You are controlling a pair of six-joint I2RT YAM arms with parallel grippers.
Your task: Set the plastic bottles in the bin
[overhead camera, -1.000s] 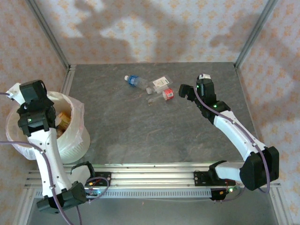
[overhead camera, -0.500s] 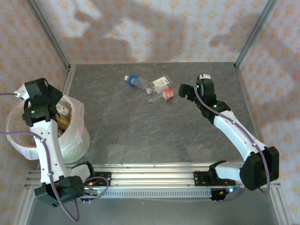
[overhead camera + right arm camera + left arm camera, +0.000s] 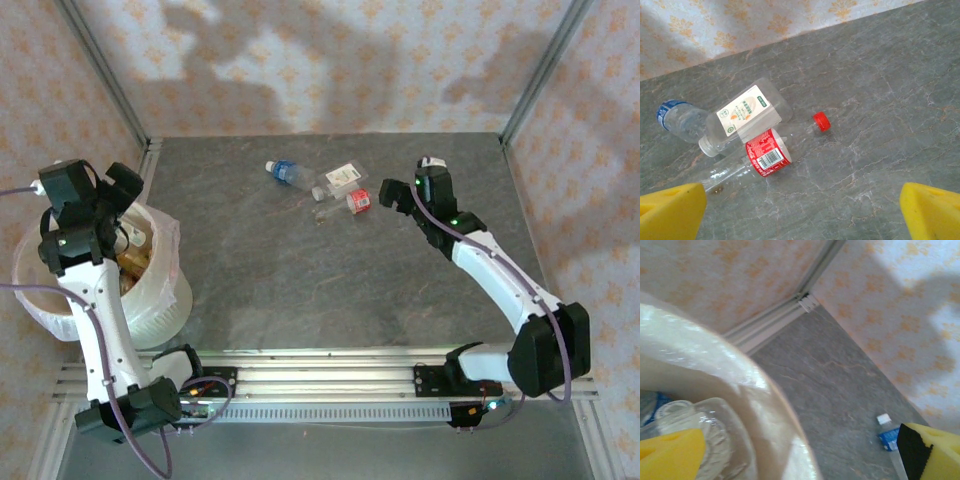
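Note:
Three plastic bottles lie at the back middle of the table: a blue-labelled one [image 3: 285, 172], a white-labelled one [image 3: 340, 180] and a red-labelled one [image 3: 357, 201]. My right gripper [image 3: 392, 193] hovers just right of them, open and empty. In the right wrist view the red-labelled bottle [image 3: 765, 152] with its red cap [image 3: 821, 121] lies ahead of the right gripper [image 3: 800, 215], beside the white-labelled bottle [image 3: 745, 117] and the blue-labelled bottle [image 3: 677, 117]. My left gripper [image 3: 122, 195] is open above the bin [image 3: 160, 300], holding nothing. Clear bottles [image 3: 690, 425] rest inside the bin [image 3: 715, 355].
Patterned walls with metal corner posts [image 3: 535, 75] enclose the grey table [image 3: 300, 280] on three sides. The bin stands at the table's left edge near the left arm's base. Bare tabletop stretches between the bin and the bottles.
My left gripper has swung from over the bin's inside toward its back rim, turning to face the table. My right gripper has stayed in place near the bottles.

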